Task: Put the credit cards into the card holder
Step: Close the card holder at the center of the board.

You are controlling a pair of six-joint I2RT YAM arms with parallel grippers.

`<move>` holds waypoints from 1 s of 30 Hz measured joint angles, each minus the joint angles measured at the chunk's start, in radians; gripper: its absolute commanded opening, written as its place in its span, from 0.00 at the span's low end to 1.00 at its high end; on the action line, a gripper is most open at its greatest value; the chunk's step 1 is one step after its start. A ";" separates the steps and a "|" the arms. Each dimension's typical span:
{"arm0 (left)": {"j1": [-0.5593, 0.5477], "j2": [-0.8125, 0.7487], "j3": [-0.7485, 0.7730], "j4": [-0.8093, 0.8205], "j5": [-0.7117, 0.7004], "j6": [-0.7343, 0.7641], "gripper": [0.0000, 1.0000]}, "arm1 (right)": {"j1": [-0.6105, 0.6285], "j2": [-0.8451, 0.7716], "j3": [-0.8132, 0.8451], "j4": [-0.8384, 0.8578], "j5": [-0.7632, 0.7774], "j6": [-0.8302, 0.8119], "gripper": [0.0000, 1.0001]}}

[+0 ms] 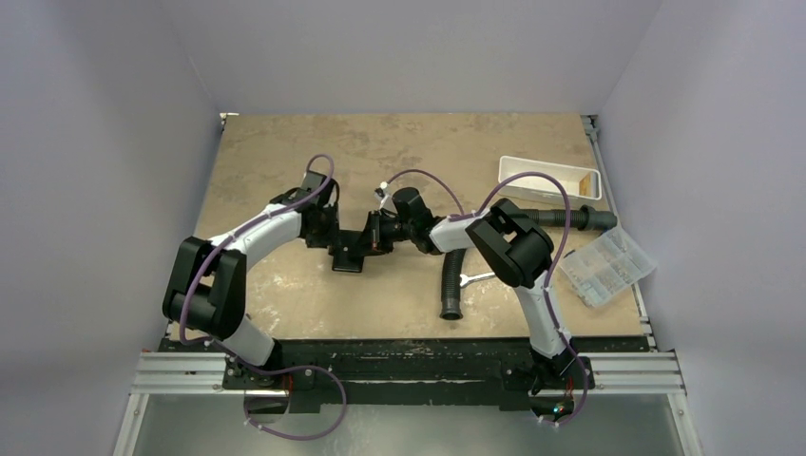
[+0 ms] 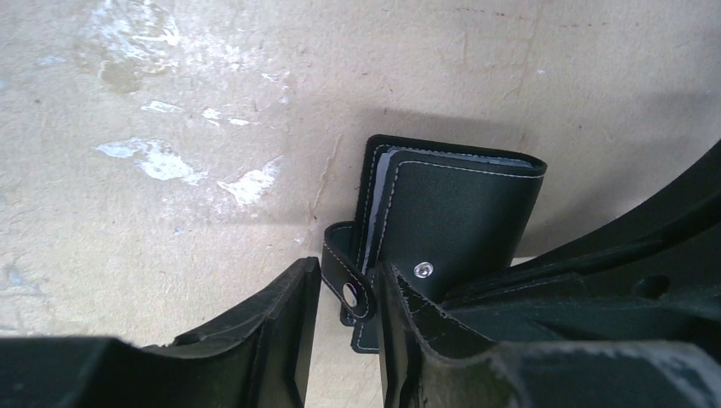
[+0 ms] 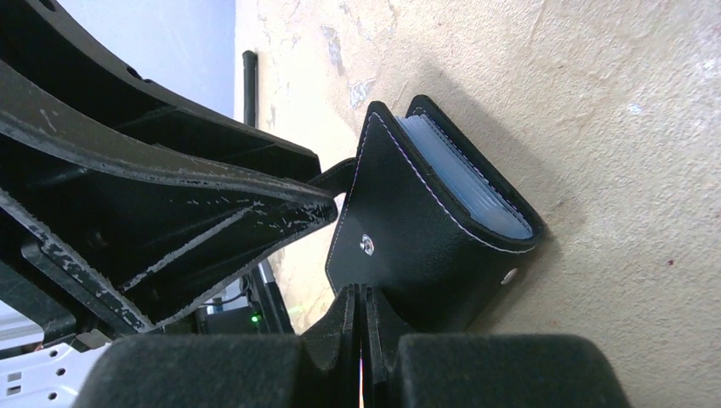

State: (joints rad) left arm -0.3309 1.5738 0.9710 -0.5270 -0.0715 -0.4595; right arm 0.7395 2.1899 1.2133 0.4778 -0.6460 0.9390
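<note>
The black card holder [image 1: 350,256] lies folded on the table between both arms. In the left wrist view the card holder [image 2: 459,212] has its snap strap [image 2: 349,289] between the fingers of my left gripper [image 2: 347,270]. The jaws stand apart. My right gripper [image 3: 358,293] is shut, its tips against the lower edge of the card holder [image 3: 425,229]. Pale grey-blue layers [image 3: 463,183] show inside the fold; I cannot tell whether they are credit cards. No loose credit card shows.
A white tray [image 1: 549,176] with something tan in it stands at the back right. A clear compartment box [image 1: 606,264] is near the right edge. A black ribbed hose [image 1: 454,285] and a silver wrench [image 1: 475,278] lie right of centre.
</note>
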 measured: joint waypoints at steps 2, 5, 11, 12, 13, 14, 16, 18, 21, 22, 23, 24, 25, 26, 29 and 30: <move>-0.003 0.001 0.003 -0.004 -0.016 0.000 0.29 | 0.000 0.000 0.000 -0.001 0.000 -0.002 0.02; -0.003 0.000 0.006 -0.008 -0.033 0.000 0.25 | 0.000 0.000 0.001 -0.003 0.000 -0.004 0.02; -0.003 -0.021 0.006 -0.018 -0.041 0.000 0.21 | 0.001 0.000 0.006 -0.012 0.000 -0.016 0.02; -0.003 -0.024 0.006 -0.018 -0.041 0.000 0.26 | 0.001 0.000 0.006 -0.012 0.000 -0.017 0.02; -0.003 -0.027 0.006 -0.017 -0.041 0.000 0.28 | 0.002 0.000 0.006 -0.013 0.000 -0.017 0.02; -0.003 -0.029 0.005 -0.017 -0.041 0.000 0.28 | 0.002 0.000 0.007 -0.014 0.000 -0.018 0.02; -0.003 -0.030 0.006 -0.017 -0.041 0.000 0.28 | 0.002 0.000 0.008 -0.017 0.000 -0.019 0.01; -0.003 -0.031 0.006 -0.018 -0.041 0.000 0.27 | 0.004 0.000 0.010 -0.022 0.000 -0.023 0.01; -0.003 -0.035 0.006 -0.018 -0.041 0.000 0.23 | 0.005 0.000 0.011 -0.024 0.000 -0.025 0.01; -0.003 -0.038 0.006 -0.018 -0.041 0.000 0.22 | 0.005 0.000 0.011 -0.024 0.000 -0.026 0.01; -0.003 -0.040 0.006 -0.018 -0.041 0.000 0.20 | 0.005 0.000 0.012 -0.024 0.000 -0.026 0.01; -0.003 -0.042 0.006 -0.018 -0.041 0.000 0.19 | 0.005 0.000 0.012 -0.024 0.000 -0.027 0.01; -0.003 -0.044 0.006 -0.018 -0.041 0.000 0.18 | 0.005 0.000 0.013 -0.026 0.000 -0.028 0.01; -0.003 -0.045 0.005 -0.018 -0.041 0.000 0.18 | 0.005 0.000 0.015 -0.029 0.000 -0.029 0.01; -0.003 -0.049 0.006 -0.018 -0.041 0.000 0.17 | 0.005 0.000 0.017 -0.035 0.000 -0.032 0.01; -0.003 -0.049 0.005 -0.018 -0.041 0.000 0.17 | 0.005 0.000 0.018 -0.037 0.000 -0.032 0.01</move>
State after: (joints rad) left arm -0.3344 1.5249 0.9764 -0.5453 -0.1123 -0.4595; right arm 0.7444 2.1899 1.2312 0.4412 -0.6460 0.9070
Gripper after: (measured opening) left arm 0.172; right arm 0.063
